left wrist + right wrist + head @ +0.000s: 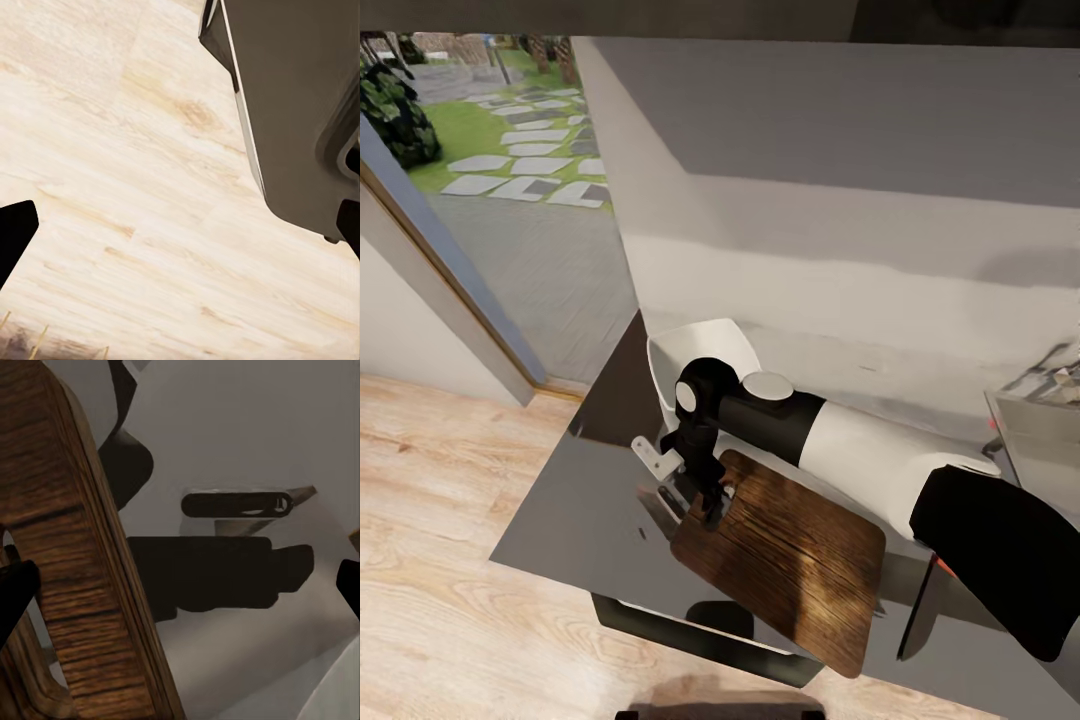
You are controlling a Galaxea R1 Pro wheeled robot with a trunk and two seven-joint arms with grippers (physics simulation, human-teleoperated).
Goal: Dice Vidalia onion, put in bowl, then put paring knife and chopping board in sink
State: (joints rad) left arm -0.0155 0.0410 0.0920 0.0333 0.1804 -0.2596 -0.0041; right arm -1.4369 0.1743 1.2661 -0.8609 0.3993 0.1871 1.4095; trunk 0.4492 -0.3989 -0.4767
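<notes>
The dark brown chopping board lies on the glossy grey countertop, one corner reaching past the front edge. My right gripper hangs at the board's left end. In the right wrist view the right gripper is open, and the board's thick edge with its handle hole stands beside one fingertip. The white bowl sits just behind the gripper. A bit of the paring knife shows by my right forearm. The sink is at the far right. My left gripper is open over the floor. The Vidalia onion is out of view.
The countertop ends at a corner on the left, above pale wooden floor. A glass door at the left looks onto a garden path. A grey wall backs the countertop. Dark cabinets stand below it.
</notes>
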